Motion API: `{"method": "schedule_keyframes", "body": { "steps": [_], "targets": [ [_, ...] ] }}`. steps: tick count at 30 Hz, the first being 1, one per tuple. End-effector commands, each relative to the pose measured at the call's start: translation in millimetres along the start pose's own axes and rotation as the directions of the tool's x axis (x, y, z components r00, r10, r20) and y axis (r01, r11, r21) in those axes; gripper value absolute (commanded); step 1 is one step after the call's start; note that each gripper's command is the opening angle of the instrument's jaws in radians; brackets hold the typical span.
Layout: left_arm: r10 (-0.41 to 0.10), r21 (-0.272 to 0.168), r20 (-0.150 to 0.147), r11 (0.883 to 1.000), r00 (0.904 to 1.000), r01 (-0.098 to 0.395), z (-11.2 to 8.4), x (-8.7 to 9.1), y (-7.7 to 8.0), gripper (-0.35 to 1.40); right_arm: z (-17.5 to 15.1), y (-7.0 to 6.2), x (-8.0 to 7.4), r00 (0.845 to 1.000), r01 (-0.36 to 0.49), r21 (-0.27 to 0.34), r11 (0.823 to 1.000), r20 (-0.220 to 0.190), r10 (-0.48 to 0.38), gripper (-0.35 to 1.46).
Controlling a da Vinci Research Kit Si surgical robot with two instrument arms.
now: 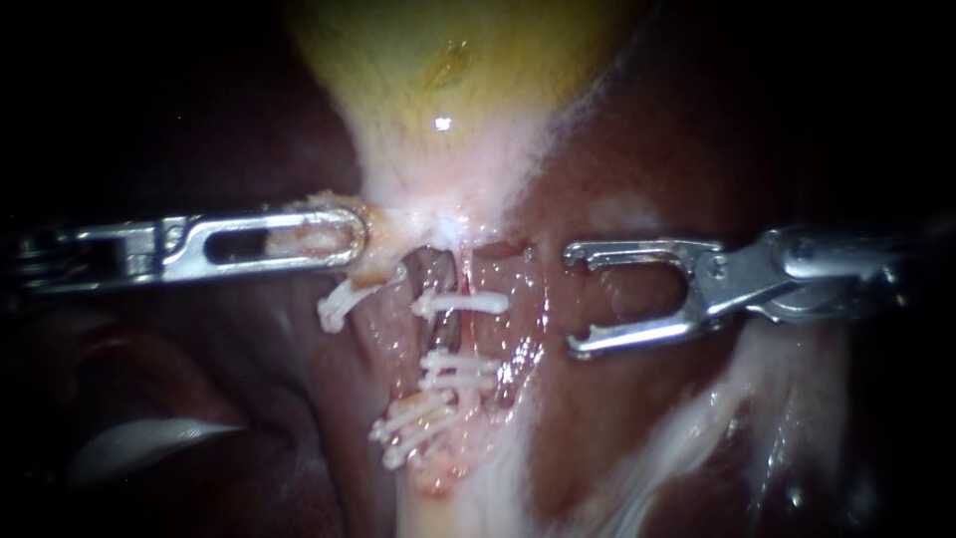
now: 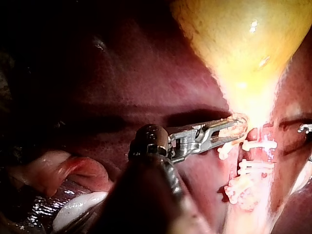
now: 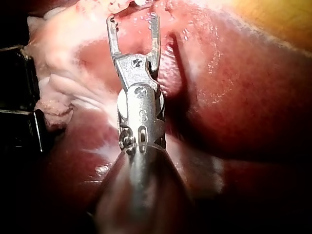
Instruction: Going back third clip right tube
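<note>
Right tool [image 1: 571,299]: jaws wide open, nothing in them, no clip loaded that I can see. It sits over the liver [image 1: 647,130], off to the side of the clipped area and not touching the tubes. The right wrist view agrees: right tool [image 3: 133,19] shows a clear gap between the jaws, with only wet tissue behind it.

Left tool [image 1: 354,236]: jaws closed on a pale flap of tissue [image 1: 383,249] at the neck of the gallbladder [image 1: 448,60]. My read is that it's pulling sideways to hold the neck taut, so the tubes stay spread and exposed. Same grip in the left wrist view, left tool [image 2: 239,126].

Right tube [image 1: 446,334] runs down from the neck, roughly midway between the 2 tools. I count 3 white clips on it: top clip [image 1: 461,302] and a lower pair [image 1: 458,369] packed close together. 1 more clip [image 1: 339,299] sits on the strand just under the left tool, and a further cluster [image 1: 413,423] lies lower down. I can't tell which tube that cluster is on.

Judgement: clipping on the right tube looks finished, and what's left is backing the right tool out. Pull straight along the shaft. The open jaw tips are close to the liver surface, so the risk is scraping it. The left tool should hold tension until the right tool is clear.
</note>
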Motion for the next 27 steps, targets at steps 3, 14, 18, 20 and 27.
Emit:
{"method": "schedule_keyframes", "body": {
  "steps": [3, 14, 18, 20, 27],
  "targets": [
    [0.0, 0.0, 0.0, 1.0, 1.0, 0.0, 0.2, 0.0, 0.0, -0.35, -0.1, 0.0, -0.1, 1.0, 0.005, 0.002, 1.0, 0.001, -0.005, 0.5],
    [0.006, -0.008, 0.013, 1.0, 0.9999, -0.006, 3.6, 0.8, 1.6, -0.35, -0.8, -0.3, -0.2, 1.0, 0.013, 0.006, 1.0, 0.001, -0.013, 0.5],
    [0.01, -0.016, 0.015, 1.0, 0.9998, -0.009, 5.2, 1.2, 2.2, -0.35, -0.8, -0.4, -0.2, 1.0, 0.013, 0.007, 1.0, 0.001, -0.013, 0.5],
    [0.011, -0.021, 0.013, 1.0, 0.9999, -0.011, 5.8, 1.3, 2.5, -0.35, -0.8, -0.4, -0.2, 1.0, 0.013, 0.007, 1.0, 0.001, -0.013, 0.5],
    [0.02, -0.047, 0.0, 0.999, 0.9998, -0.02, 7.6, 2.0, 4.0, -0.35, -0.9, -0.6, -0.2, 1.0, 0.013, 0.008, 1.0, 0.001, -0.013, 0.5]
  ]
}}
